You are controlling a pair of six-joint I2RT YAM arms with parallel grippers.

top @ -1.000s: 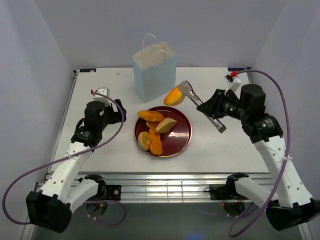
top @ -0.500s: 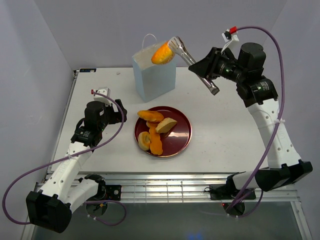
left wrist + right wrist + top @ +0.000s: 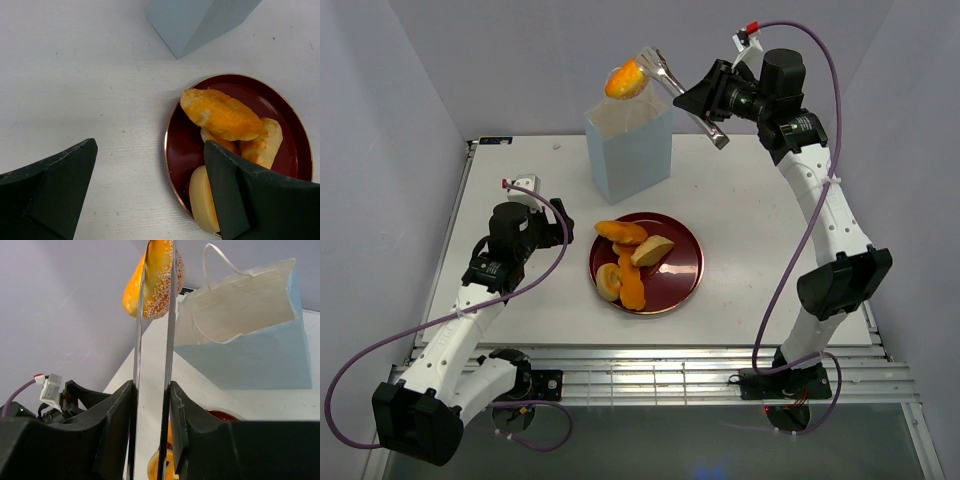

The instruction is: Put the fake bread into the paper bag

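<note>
An orange pastry (image 3: 623, 80) with a white-speckled face sits pinched at the far tip of metal tongs (image 3: 685, 92). It is at the upper centre of the top view, just above the open mouth of the pale blue bag (image 3: 630, 155) and clear of its rim. In the right wrist view the pastry (image 3: 155, 280) is at the top centre. The bag (image 3: 250, 355) stands lower and to the right, its white inside and loop handle showing.

The right gripper (image 3: 703, 103) is clamped on the tongs' handle end, and both blades (image 3: 169, 340) run up between its fingers (image 3: 117, 410). The right arm is raised high: it rises from its base at the lower right, bends at the elbow by the right edge, and reaches to the upper right, with its wrist turned toward the left of the frame.

The other pastries (image 3: 630, 260) lie piled on a dark red plate (image 3: 690, 270) at mid-frame, below the bag and apart from it.

The left arm is folded low over the white table (image 3: 520, 170) on the left. The left gripper (image 3: 150, 145) has its jaws spread and holds nothing. It hovers just beside the plate's (image 3: 180, 145) left rim.
</note>
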